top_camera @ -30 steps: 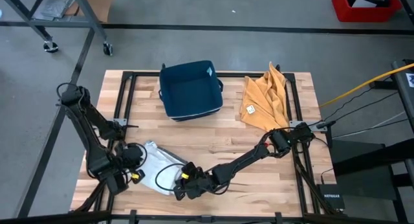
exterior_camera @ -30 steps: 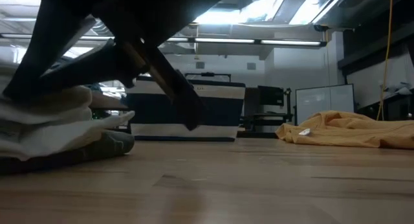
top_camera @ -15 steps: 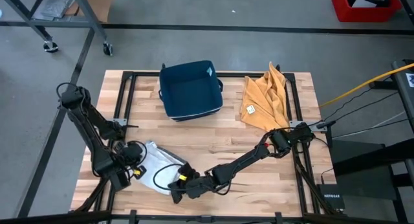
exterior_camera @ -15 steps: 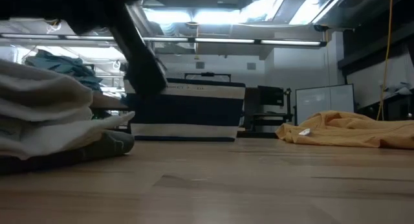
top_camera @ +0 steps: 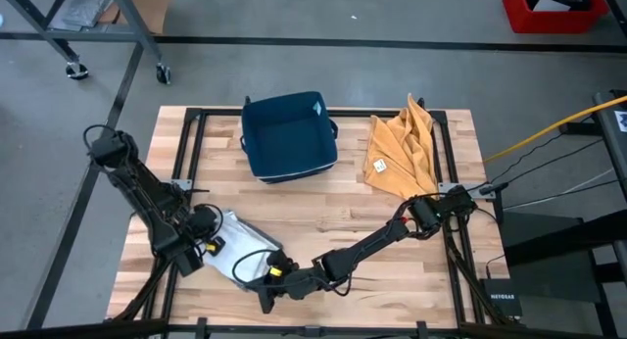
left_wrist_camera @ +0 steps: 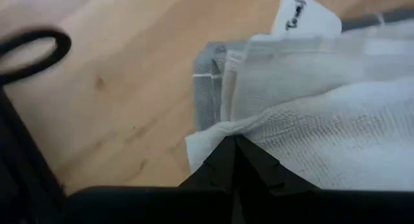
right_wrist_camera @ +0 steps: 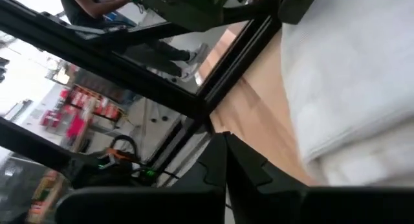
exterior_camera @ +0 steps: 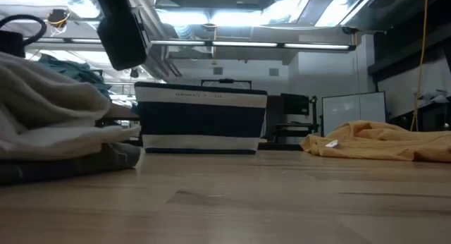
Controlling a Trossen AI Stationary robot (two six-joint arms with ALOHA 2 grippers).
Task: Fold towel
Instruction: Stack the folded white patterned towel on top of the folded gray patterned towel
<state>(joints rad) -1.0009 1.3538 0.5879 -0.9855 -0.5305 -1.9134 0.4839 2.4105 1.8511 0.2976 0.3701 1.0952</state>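
Both your grippers – left gripper (top_camera: 201,253), right gripper (top_camera: 266,298) – shut and apart at the white towel (top_camera: 235,249) at 7 o'clock, probably folding it.

A workshop: concrete floor (top_camera: 392,74), metal frames, ceiling strip lights (exterior_camera: 282,44), a monitor (exterior_camera: 354,115)

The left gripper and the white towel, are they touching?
Touching. In the left wrist view the closed left gripper pinches the white towel at its edge.

Bright overhead ceiling lights (exterior_camera: 232,18), glare in low view, soft blurred wrist close-ups.
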